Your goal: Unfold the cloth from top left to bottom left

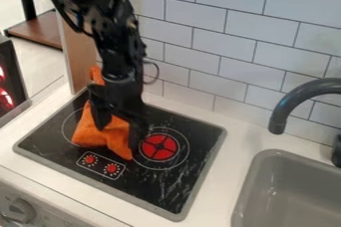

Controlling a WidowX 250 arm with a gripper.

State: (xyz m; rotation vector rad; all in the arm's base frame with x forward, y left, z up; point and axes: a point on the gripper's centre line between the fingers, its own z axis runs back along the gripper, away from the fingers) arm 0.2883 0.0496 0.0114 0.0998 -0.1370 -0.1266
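On stovetop (163,186), crumpled orange cloth (100,135)

An orange, crumpled fabric cloth (100,135) is lying on a black, rectangular glass cooktop (154,191).
It is stretching from the back left corner toward the middle; right of the cooktop, a grey, rounded-corner sink (266,183) is sitting, a dark, curved faucet (289,102) arching behind.

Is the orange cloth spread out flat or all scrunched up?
Scrunched up, not flat: the orange cloth lies in a crumpled bunch on the stove, and one bit pokes up behind the claw.
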